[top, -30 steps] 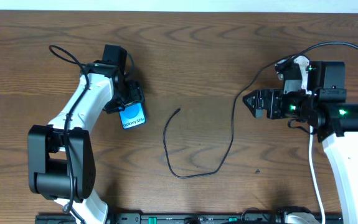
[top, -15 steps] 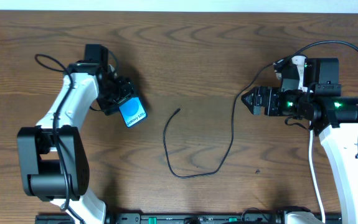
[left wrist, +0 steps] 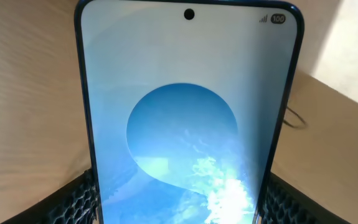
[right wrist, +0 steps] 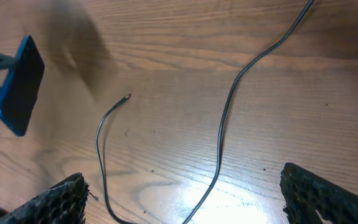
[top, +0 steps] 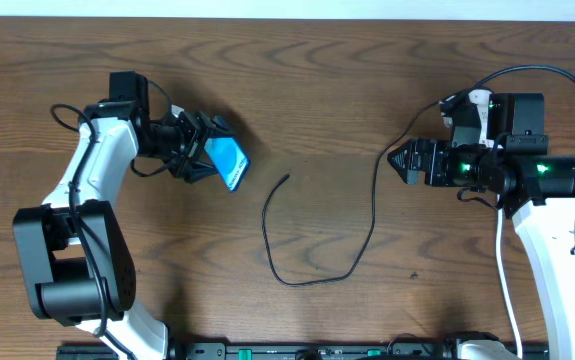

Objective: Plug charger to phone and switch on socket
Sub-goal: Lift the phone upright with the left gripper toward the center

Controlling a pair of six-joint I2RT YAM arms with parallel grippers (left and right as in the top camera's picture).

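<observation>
phone (top: 229,163) now tilted in left jaws

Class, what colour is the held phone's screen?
The phone screen is blue with a circle; best in left wrist view.

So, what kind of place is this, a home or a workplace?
Probably a robotics test bench: a left arm and a right arm stand at a wooden table, the left claw holds the phone, and the charger lies loose.
</observation>
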